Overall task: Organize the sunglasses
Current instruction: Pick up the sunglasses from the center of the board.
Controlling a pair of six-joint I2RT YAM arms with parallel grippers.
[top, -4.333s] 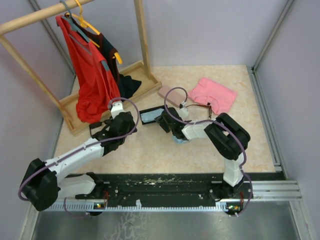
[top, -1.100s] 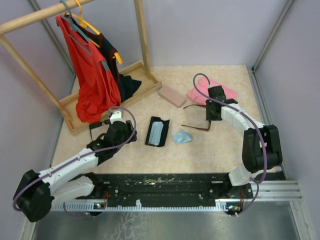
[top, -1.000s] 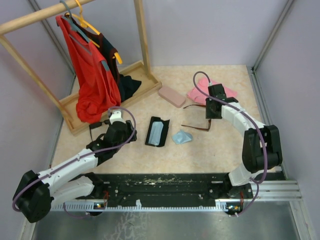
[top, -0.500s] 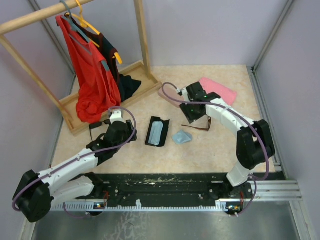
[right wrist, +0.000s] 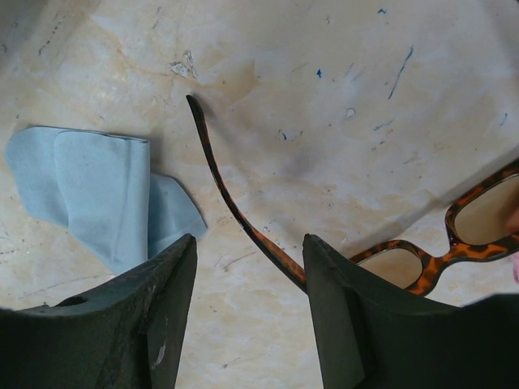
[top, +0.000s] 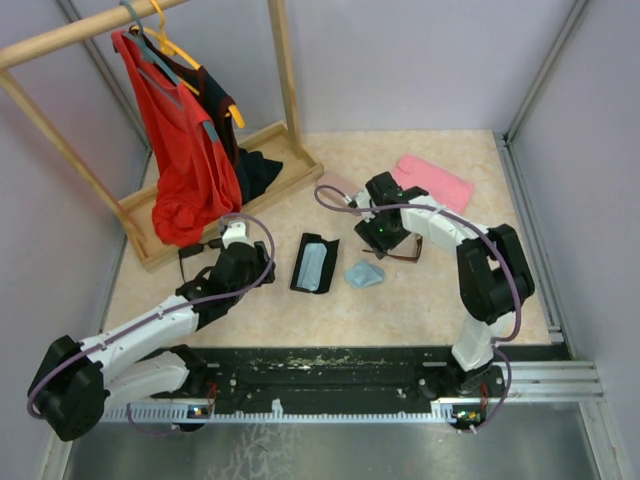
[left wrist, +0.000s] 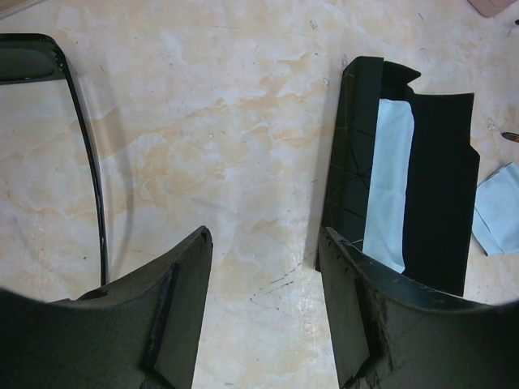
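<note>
The reddish-brown sunglasses [right wrist: 251,227] lie unfolded on the table, one temple running between my right gripper's [right wrist: 250,243] open fingers and the lenses off to the right. From above they show at the right gripper [top: 385,232], as the brown frame [top: 405,252]. The black sunglasses [left wrist: 85,154] lie left of my left gripper [left wrist: 265,235], which hangs open over bare table with nothing between its fingers. In the top view the black pair [top: 193,255] sits by the rack base, just left of the left gripper [top: 240,265].
An open black case [top: 315,262] with a pale blue cloth in it lies between the arms; it also shows as the black case [left wrist: 405,178]. A loose blue cloth [top: 363,274] lies beside it. A pink case [top: 335,185], pink cloth [top: 437,180] and clothes rack [top: 215,150] stand farther back.
My right gripper swung left from beside the pink cloth, then came down over the reddish-brown sunglasses, its jaws opening wider. The left arm has shifted slightly.
</note>
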